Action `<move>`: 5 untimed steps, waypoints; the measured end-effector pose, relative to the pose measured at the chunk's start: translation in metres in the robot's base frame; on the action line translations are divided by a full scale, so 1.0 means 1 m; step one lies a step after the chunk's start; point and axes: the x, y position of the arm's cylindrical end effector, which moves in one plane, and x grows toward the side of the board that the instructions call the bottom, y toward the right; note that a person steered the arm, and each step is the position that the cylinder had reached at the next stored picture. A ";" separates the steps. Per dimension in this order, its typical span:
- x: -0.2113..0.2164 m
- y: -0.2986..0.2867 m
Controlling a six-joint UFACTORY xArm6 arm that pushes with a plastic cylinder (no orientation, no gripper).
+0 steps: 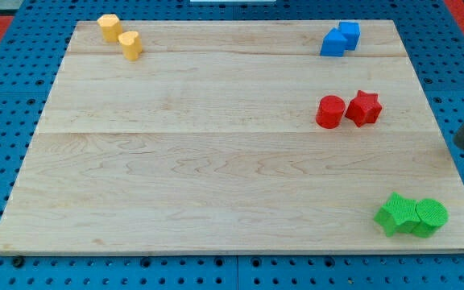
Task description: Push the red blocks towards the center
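A red cylinder block (330, 111) and a red star block (364, 107) touch each other right of the board's middle. My rod comes in at the view's right edge; its tip (462, 146) sits just off the board's right edge, well to the right of and a little below the red star. It touches no block.
Two yellow blocks (120, 35) sit at the wooden board's (216, 161) top left. Two blue blocks (341, 38) sit at the top right. Two green blocks (412, 215) sit at the bottom right corner. A blue pegboard surface surrounds the board.
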 end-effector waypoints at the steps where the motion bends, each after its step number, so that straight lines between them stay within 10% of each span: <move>1: -0.031 -0.008; 3: -0.062 -0.032; 5: -0.045 -0.181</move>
